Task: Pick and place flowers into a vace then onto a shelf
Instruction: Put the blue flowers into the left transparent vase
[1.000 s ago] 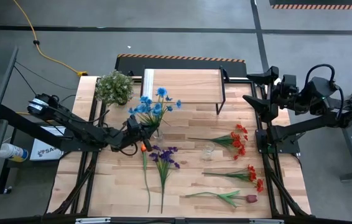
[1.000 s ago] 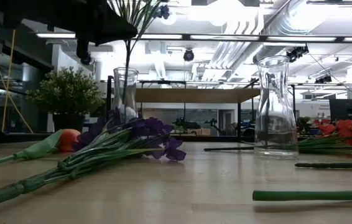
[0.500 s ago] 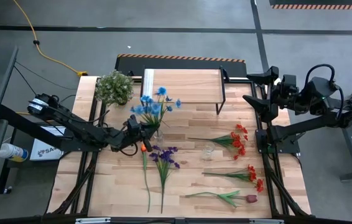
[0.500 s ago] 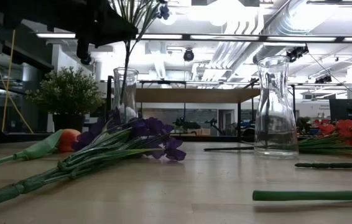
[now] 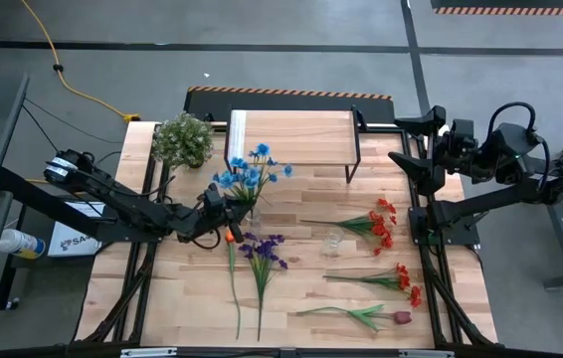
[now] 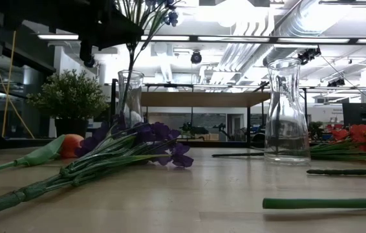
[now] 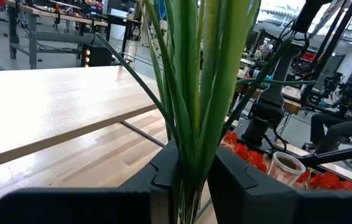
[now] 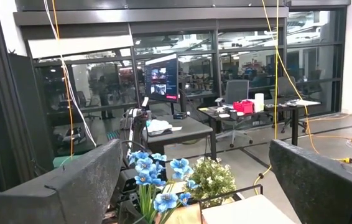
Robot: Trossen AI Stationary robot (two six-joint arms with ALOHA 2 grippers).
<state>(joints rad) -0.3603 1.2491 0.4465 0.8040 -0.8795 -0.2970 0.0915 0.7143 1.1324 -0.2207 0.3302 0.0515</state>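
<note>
Vase with flowers: a narrow clear glass vase (image 6: pixel 130 97) stands near the middle of the table (image 5: pixel 301 288), just in front of the shelf's front-left corner; the green stems of the blue flowers (image 5: pixel 247 174) run down into its neck, and the blooms lean over toward the shelf.
Empty vase: a second clear vase (image 6: pixel 286 110) stands at the table's centre, nothing in it, with the red flowers just beside it.
Left gripper: the left gripper (image 7: pixel 191 177) sits at the first vase, its fingers (image 7: pixel 163 180) clamped on the bunched blue-flower stems just above the vase.
Right gripper: the right gripper (image 8: pixel 194 186) hangs off the table's right edge, near the far right corner, fingers spread wide, touching nothing.
Shelf: the shelf (image 5: pixel 291 137) stands at the middle of the table's far edge, its plank top bare.
Loose flowers: purple flowers (image 5: pixel 262 251) and an orange-tipped stem (image 5: pixel 232 261) lie toward the near edge, left of centre; red flowers (image 5: pixel 379 224) lie in the right half, with more red flowers (image 5: pixel 401 280) and a dark red tulip (image 5: pixel 366 315) nearer the near right corner.
Plant: a bushy pale-green plant (image 5: pixel 183 139) stands at the far left corner, beside the shelf.
</note>
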